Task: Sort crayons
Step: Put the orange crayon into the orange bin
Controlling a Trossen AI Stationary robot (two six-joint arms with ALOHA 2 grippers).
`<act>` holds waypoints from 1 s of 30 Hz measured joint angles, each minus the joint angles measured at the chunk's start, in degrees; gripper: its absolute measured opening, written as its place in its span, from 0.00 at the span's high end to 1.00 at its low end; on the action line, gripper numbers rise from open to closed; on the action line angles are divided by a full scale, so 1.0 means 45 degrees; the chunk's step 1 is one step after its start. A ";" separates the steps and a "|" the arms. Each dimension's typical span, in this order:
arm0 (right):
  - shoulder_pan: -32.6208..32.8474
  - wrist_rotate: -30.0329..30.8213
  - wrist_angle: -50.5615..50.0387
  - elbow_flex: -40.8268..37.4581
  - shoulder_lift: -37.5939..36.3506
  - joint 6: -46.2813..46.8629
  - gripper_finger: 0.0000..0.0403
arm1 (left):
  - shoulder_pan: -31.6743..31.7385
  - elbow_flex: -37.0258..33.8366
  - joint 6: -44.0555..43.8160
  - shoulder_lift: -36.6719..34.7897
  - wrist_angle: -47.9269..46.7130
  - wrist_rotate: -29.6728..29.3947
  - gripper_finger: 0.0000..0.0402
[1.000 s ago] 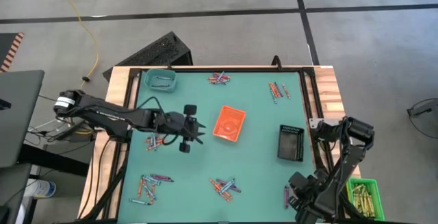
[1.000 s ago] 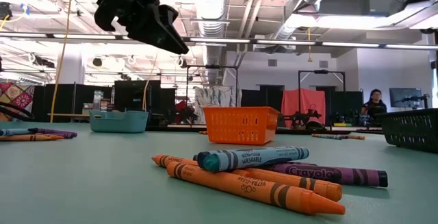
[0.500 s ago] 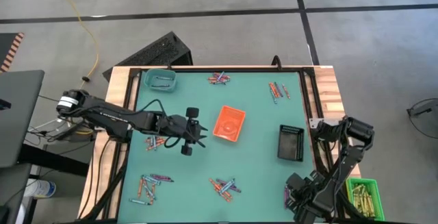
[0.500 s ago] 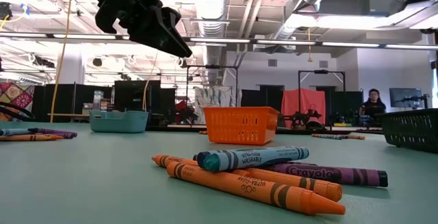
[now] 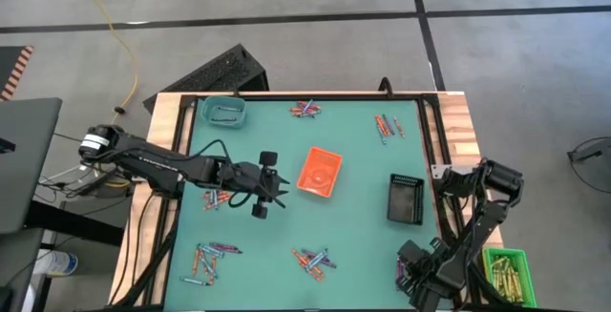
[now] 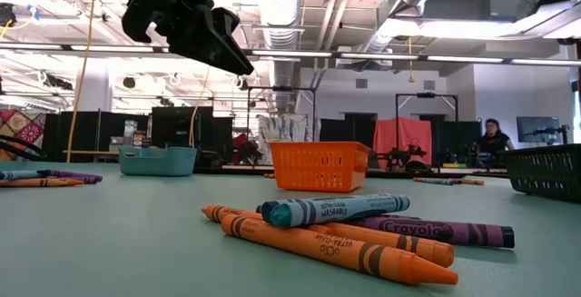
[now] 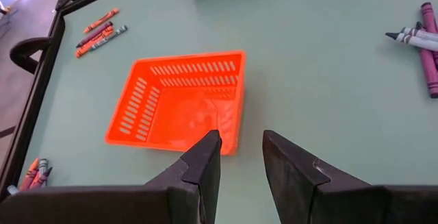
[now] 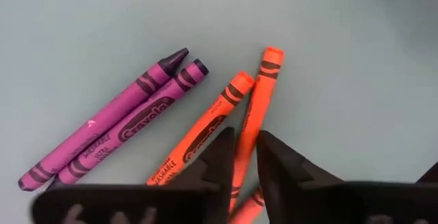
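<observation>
The right gripper (image 8: 245,157) is low over a small cluster of crayons at the near right corner of the green counter (image 5: 363,159), and the step in hand looks like picking one orange crayon (image 8: 253,118) out of it. To do that well, the jaws should straddle only that stick, square across its length and near its middle, so the second orange crayon (image 8: 205,125) lying just beside it is not dragged along and the two purple crayons (image 8: 113,138) a little apart are left alone; the close should finish before any lift, since a thin round stick can roll or pivot out of a half-made pinch. In the right wrist view the right jaws stand narrowly apart with the orange crayon running into the slot between them; whether they already bear on it I cannot tell. The left gripper (image 7: 239,157) hangs above the counter just short of the orange basket (image 7: 179,101), its jaws parted by a modest gap, and nothing shows between them. Other crayon clusters lie scattered along the counter's edges, with a teal tray (image 5: 224,112) at the far left corner and a black basket (image 5: 406,198) toward the right.
</observation>
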 joint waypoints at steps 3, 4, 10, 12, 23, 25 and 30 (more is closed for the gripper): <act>-0.0005 0.0000 0.0041 -0.0007 0.0000 0.0000 0.91 | 0.0003 0.0000 0.0005 0.0000 0.0021 -0.0002 0.75; -0.0005 0.0000 0.0041 -0.0007 0.0000 -0.0005 0.93 | 0.0003 0.0000 0.0005 0.0000 0.0049 -0.0002 0.75; -0.0005 -0.0005 0.0101 -0.0036 -0.0099 0.0064 0.98 | 0.0003 0.0000 0.0010 0.0000 0.0239 -0.0001 0.75; -0.0005 0.0024 0.0120 -0.0040 -0.0197 0.0093 0.98 | 0.0003 0.0000 0.0010 0.0000 0.0240 0.0003 0.75; -0.0374 0.0817 -0.0751 -0.0104 -0.1003 -0.0081 1.00 | 0.0003 0.0000 0.0015 -0.0005 0.0220 0.0086 0.75; -0.0451 0.1068 -0.0816 -0.0104 -0.1162 -0.0245 1.00 | 0.0003 0.0000 0.0029 -0.0005 0.0210 0.0100 0.75; -0.0760 0.1424 -0.1217 -0.0089 -0.1704 -0.0692 1.00 | 0.0003 0.0000 0.0058 -0.0005 0.0195 0.0110 0.75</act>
